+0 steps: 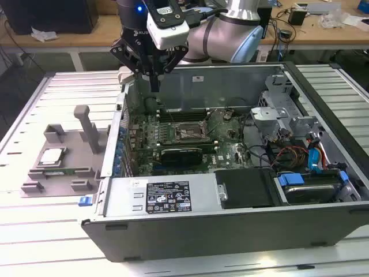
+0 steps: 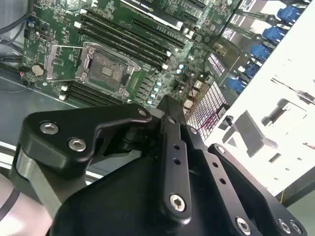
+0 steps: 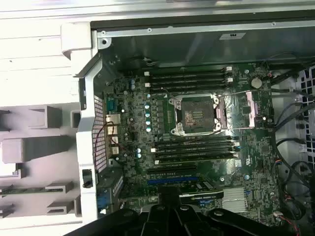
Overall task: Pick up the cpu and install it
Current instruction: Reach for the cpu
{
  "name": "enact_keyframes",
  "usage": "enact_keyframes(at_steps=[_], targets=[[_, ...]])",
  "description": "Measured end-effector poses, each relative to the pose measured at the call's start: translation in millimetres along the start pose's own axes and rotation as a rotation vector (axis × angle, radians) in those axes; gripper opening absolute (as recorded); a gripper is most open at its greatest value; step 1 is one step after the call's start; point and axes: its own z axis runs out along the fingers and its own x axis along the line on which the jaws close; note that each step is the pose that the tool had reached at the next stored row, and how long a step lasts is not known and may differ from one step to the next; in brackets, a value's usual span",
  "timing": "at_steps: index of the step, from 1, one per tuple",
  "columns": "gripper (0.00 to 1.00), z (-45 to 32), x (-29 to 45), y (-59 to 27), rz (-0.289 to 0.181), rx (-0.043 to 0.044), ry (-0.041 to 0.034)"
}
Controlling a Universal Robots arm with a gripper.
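Note:
The cpu (image 1: 52, 156), a small square chip with a silver top, lies flat in a grey holder (image 1: 40, 179) on the table, at the exterior view's left of the open computer case. My gripper (image 1: 154, 84) hangs over the case's back corner, above the motherboard and well apart from the cpu. Its dark fingers (image 3: 170, 202) are pressed together with nothing between them. The socket (image 1: 183, 133) in the middle of the board stands open and bare (image 3: 196, 114), its metal plate (image 3: 248, 108) folded back beside it. The second wrist view shows the same socket (image 2: 106, 69) beyond the fingers.
A green memory stick (image 1: 63, 171) lies in the holder near the cpu, beside a tall grey post (image 1: 85, 124). The case's walls (image 1: 109, 150) rise around the board. Drives and cables (image 1: 300, 156) fill its right side. A black card (image 1: 181, 153) sits next to the socket.

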Motion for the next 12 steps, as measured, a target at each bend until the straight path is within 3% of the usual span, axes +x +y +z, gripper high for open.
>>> enact_keyframes(at_steps=[8, 12], targets=[[0.11, -0.2, 6.1, 0.5, 0.0, 0.0001, 0.0], [0.11, -0.3, 14.0, 1.6, 0.0, 0.0, 0.0]])
